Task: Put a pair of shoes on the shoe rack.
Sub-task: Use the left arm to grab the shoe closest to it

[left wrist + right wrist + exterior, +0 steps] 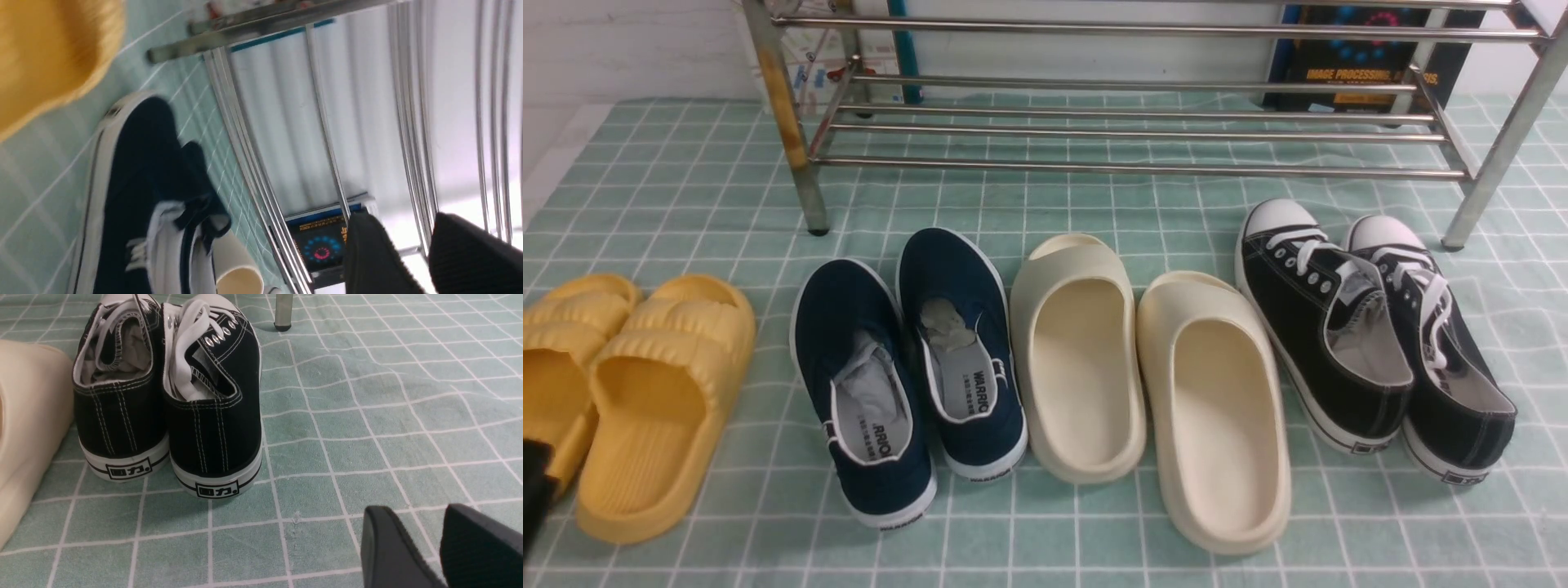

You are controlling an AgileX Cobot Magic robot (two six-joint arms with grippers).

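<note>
Both tools are released: the left gripper (402,222) and the right gripper (414,516) each have fingers parted, gripping nothing. The navy slip-ons (964,282) lie side by side on the checked cloth (686,188), left of centre — toes toward the shoe rack (1135,170) and the far edge, heels toward the near edge.

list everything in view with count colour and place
yellow slides: 2, yellow, far left of the row
navy slip-ons: 2, navy with white soles, second from left
cream slides: 2, cream, third from left
black sneakers: 2, black with white toe caps, far right
shoe rack: 1, silver, behind the row
cloth: 1, green with white checks, under everything
book: 1, dark, behind the rack's right end
left gripper: 1, black, open, empty
right gripper: 1, black, open, empty
</note>
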